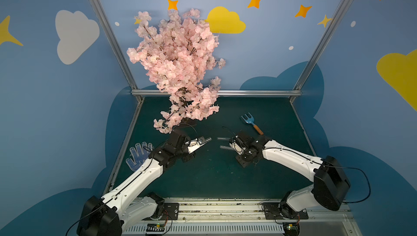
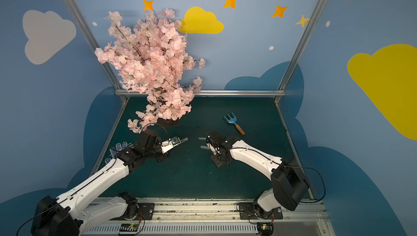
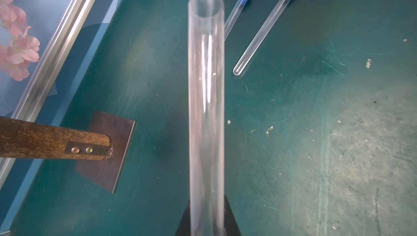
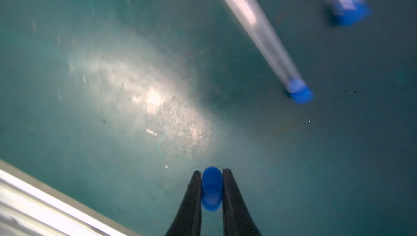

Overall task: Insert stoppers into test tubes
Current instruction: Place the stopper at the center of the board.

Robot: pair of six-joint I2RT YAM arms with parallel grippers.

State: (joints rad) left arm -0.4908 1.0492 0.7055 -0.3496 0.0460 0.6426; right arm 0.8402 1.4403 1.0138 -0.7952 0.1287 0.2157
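The right gripper (image 4: 211, 173) is pinching the tiny, likely slick stopper (image 4: 211, 192) by its sides while the left gripper (image 1: 206, 140) is clamping the brittle-looking open tube (image 3: 206, 110).

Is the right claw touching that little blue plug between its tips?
Touching. The right wrist view shows the blue stopper pinched by the right gripper, both black fingers pressed against its sides with no gap.
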